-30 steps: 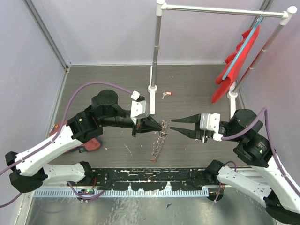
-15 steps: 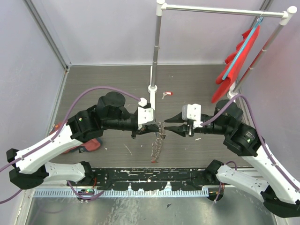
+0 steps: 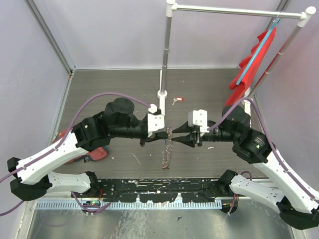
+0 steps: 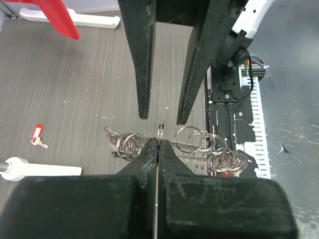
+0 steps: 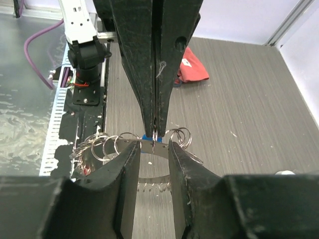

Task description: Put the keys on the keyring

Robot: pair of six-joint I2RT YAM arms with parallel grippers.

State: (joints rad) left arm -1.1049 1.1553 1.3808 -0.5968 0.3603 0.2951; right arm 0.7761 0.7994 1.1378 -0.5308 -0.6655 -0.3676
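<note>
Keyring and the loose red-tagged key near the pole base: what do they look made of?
The keyring: linked loops of thin wire, probably steel. The finish is bright silver, and the rings glint and show the table through them.

The red-tagged key: the tag looks like glossy red plastic, possibly with a white label insert. The blade looks like silvery metal, but it is too small to be sure.

keyring (image 3: 167,155): one is counted
red-tagged key (image 3: 178,99): one is counted
rack (image 3: 166,50): one is counted
</note>
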